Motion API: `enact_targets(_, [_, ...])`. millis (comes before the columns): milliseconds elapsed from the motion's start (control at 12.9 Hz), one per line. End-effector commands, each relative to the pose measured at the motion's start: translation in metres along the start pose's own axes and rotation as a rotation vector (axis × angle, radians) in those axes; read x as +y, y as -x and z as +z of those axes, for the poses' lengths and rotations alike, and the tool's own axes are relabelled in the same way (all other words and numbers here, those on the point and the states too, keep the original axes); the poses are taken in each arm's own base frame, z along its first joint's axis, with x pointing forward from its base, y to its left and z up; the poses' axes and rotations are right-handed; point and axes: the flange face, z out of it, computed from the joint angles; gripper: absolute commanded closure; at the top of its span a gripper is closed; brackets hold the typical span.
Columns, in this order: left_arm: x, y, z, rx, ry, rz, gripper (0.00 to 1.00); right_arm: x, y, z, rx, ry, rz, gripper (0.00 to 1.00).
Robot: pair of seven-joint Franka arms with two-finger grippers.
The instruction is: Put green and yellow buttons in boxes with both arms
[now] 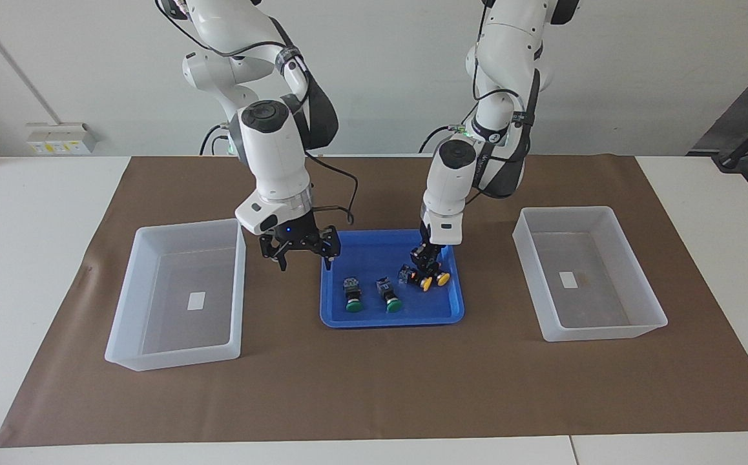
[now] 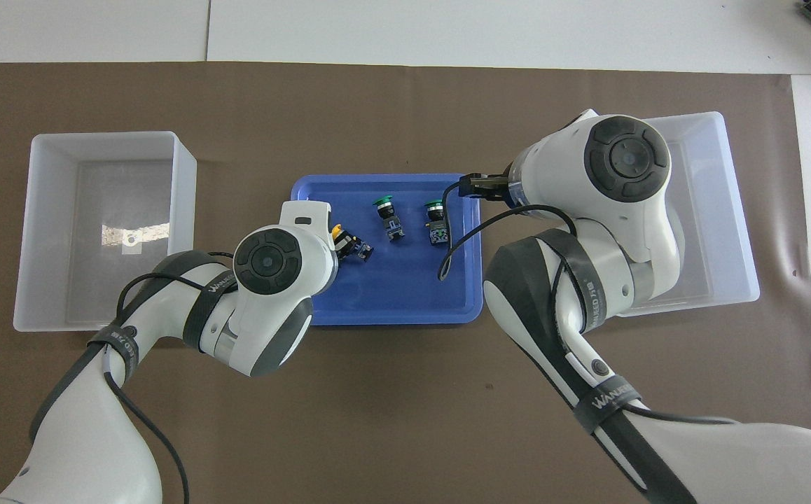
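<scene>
A: Where are the buttons?

B: All four lie in the blue tray (image 1: 332,316) at the middle of the counter (image 1: 38,213). The two green buttons (image 1: 352,294) lie side by side toward the right arm's end of the tray; the two yellow buttons (image 1: 435,279) lie together toward the left arm's end.

A: And the left end effector (image 1: 427,266)?

B: Down in the tray, its fingers closed on one yellow button; the other yellow one is touching or just beside it, I cannot tell which.

A: The right end effector (image 1: 301,255)?

B: Over the tray's edge at the right arm's end, fingers spread wide, holding nothing.

A: The boxes?

B: One box (image 1: 177,294) sits toward the right arm's end, the other box (image 1: 587,271) toward the left arm's end, on the brown mat (image 1: 374,387). Each shows only a white label inside.
</scene>
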Motion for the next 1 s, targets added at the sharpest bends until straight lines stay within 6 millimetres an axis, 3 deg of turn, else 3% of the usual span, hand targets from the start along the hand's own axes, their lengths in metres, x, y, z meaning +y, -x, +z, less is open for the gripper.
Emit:
enact_targets(0, [-0.013,-0.024,-0.059,0.022,-0.04,0.033,1.0,-0.011,0.01,0.018,0.006,0.004,-0.006,0.0])
enact_targets(232, [-0.024,-0.047,-0.13,-0.024,-0.066,0.065,1.0,-0.025,0.021,0.045,0.015,-0.008,-0.033,0.0])
enact_targets(309, [-0.029,-0.066,-0.147,-0.05,-0.069,0.092,1.0,-0.03,0.023,0.049,0.02,-0.013,-0.04,0.0])
enact_targets(463, [-0.06,-0.111,-0.166,-0.059,-0.07,0.127,1.0,-0.035,0.025,0.063,0.017,-0.014,-0.048,0.0])
enact_targets(695, [-0.109,-0.177,-0.168,-0.057,-0.056,0.251,1.0,-0.06,0.041,0.104,0.018,-0.009,-0.101,0.0])
enact_targets(927, [-0.167,-0.228,-0.15,-0.031,-0.043,0.347,1.0,-0.066,0.051,0.125,0.036,0.049,-0.128,0.0])
